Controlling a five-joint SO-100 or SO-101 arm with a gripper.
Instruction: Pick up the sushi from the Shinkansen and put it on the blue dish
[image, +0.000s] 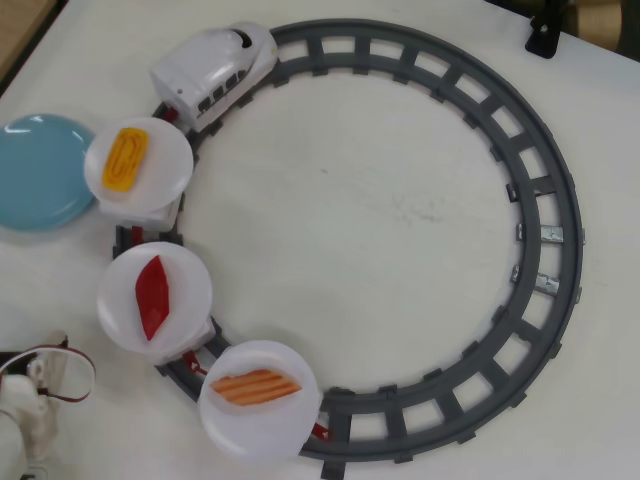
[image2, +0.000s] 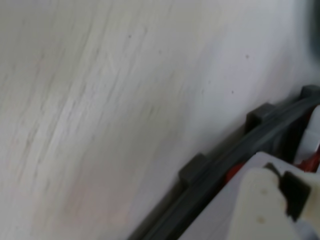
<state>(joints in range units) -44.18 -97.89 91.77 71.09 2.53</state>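
Note:
The sushi (image: 256, 386), a flat orange piece with pale stripes, lies on the round white plate (image: 250, 432) of the last car, at the bottom of the overhead view. The white Shinkansen (image: 213, 72) stands on the track at the top left, pulling three plate cars. The blue dish (image: 40, 170) sits empty at the left edge, touching the first car's plate. Part of my arm (image: 30, 410) shows in the bottom left corner, left of the sushi plate. Its fingers show at the bottom right of the wrist view. The blurred wrist view shows bare table, a stretch of track (image2: 225, 160) and a white part (image2: 260, 210).
A grey circular track (image: 545, 200) fills most of the table. The first car's plate carries a yellow-orange rounded piece (image: 126, 160). The middle plate carries a red pointed piece (image: 152, 296). A black stand (image: 545, 35) is at the top right.

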